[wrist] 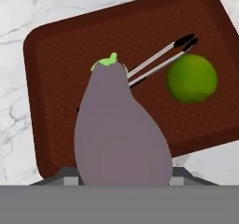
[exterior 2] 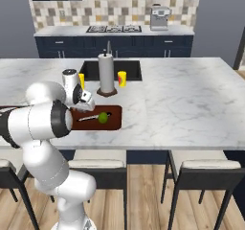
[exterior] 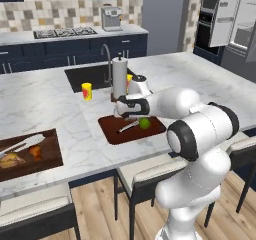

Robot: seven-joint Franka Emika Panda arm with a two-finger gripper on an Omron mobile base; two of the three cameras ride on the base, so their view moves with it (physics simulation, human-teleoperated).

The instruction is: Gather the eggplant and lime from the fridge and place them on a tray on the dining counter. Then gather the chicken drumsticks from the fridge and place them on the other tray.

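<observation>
White marble dining counter spans the scene, dark sink basin set in it with a faucet behind. White arm rises from the base and reaches over the counter edge toward the near tray. Brown rectangular tray lies on the counter in front of the sink, just beside a paper towel roll on its stand. Gripper hangs over the tray's left part, pointing down; in the hand view the eggplant sits between the fingers, purple, stem end with green cap pointing away from the camera, jaws wide apart across its wide end, fingertips hidden behind it. Whether the eggplant touches the tray surface cannot be told. Lime rests on the tray, right of the eggplant in the hand view, apart from it. Metal tongs with dark tips lie on the tray between eggplant and lime, tips near the lime. Second tray sits well apart at the left of the left base view, holding tongs and some brownish food, kind unclear. Two yellow cups stand by the sink, one either side of the towel roll. Back wall: stove top, coffee machine, dark blue cabinets. Chairs stand under the counter edge.
</observation>
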